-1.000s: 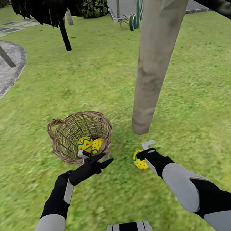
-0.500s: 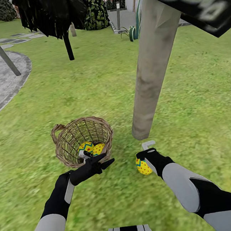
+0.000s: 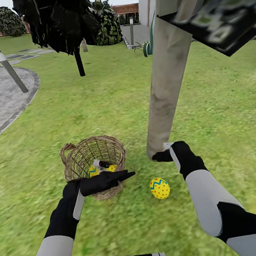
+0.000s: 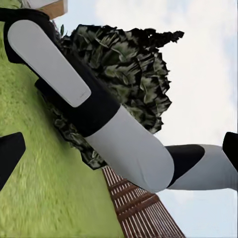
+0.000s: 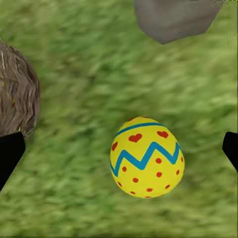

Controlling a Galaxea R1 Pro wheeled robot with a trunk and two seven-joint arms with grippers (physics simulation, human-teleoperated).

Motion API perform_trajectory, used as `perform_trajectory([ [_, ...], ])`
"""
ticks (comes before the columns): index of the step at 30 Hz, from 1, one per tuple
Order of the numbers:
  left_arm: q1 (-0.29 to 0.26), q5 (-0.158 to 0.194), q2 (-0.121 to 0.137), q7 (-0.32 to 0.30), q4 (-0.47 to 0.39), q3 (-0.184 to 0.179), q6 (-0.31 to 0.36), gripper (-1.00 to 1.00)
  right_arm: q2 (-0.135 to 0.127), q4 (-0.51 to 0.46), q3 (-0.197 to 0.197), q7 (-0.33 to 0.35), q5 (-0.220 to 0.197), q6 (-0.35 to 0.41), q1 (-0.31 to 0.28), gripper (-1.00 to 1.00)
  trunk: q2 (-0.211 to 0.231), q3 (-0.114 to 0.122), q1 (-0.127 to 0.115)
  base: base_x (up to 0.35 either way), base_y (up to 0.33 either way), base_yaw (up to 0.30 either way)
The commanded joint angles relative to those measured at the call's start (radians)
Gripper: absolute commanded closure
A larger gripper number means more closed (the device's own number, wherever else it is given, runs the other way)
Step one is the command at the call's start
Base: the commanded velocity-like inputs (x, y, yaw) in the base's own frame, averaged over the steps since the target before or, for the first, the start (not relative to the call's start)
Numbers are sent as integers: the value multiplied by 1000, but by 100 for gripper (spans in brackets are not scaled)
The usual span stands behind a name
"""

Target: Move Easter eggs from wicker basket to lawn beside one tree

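Observation:
One Easter egg (image 3: 159, 188) (image 5: 146, 156), yellow with a blue zigzag and red marks, lies on the lawn (image 3: 101, 103) beside the foot of the tree (image 3: 166, 80) with the pale trunk. My right gripper (image 3: 162, 152) (image 5: 119, 151) hovers open above that egg, close to the trunk's base (image 5: 171, 17). The wicker basket (image 3: 74, 160) (image 5: 17, 104) stands left of the egg, and two more yellow eggs (image 3: 94, 171) show partly inside it. My left gripper (image 3: 123, 175) (image 4: 119, 148) stands open over the basket's near rim, holding nothing.
A grey paved patch (image 3: 1, 94) with a slanted post (image 3: 10, 70) lies far left. A black-trunked tree (image 3: 79, 62) and bushes (image 3: 108, 23) stand behind. Dark leaves (image 3: 219, 18) hang at top right. Open grass spreads right of the trunk.
My right gripper has let go of the egg and risen toward the trunk's base; the egg now rests on the grass. The head view has tilted upward. My left gripper has shifted slightly right.

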Motion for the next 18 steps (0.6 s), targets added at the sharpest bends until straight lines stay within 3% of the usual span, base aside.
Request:
perform_trajectory([
  [1, -1, -4, 4, -6, -10, 1, 11, -100, 2, -1, -5, 13, 12, 4, 0, -100, 0, 3, -1, 0, 0, 0],
  [4, -1, -5, 11, -6, -17, 2, 12, -100, 8, 0, -1, 16, 12, 4, 0, -100, 1, 15, -2, 0, 0, 0],
  [8, -2, -5, 40, -6, -22, 11, 12, -100, 8, -2, 0, 17, 12, 4, 1, -100, 2, 30, -4, 0, 0, 0],
  [10, -2, -3, 69, -6, -41, 34, 12, -100, 7, -4, 0, 40, 10, 4, 1, -100, 2, 38, -5, 0, 0, 0],
  [14, -1, -9, 106, -6, -75, 149, 8, -100, 1, -14, 0, 205, 14, -1, 2, -100, 3, 53, -6, 0, 0, 0],
  [18, -1, -10, 213, -6, -75, 333, 5, -100, 1, -20, 0, 231, 15, -4, 2, -100, 4, 69, -8, 0, 0, 0],
])
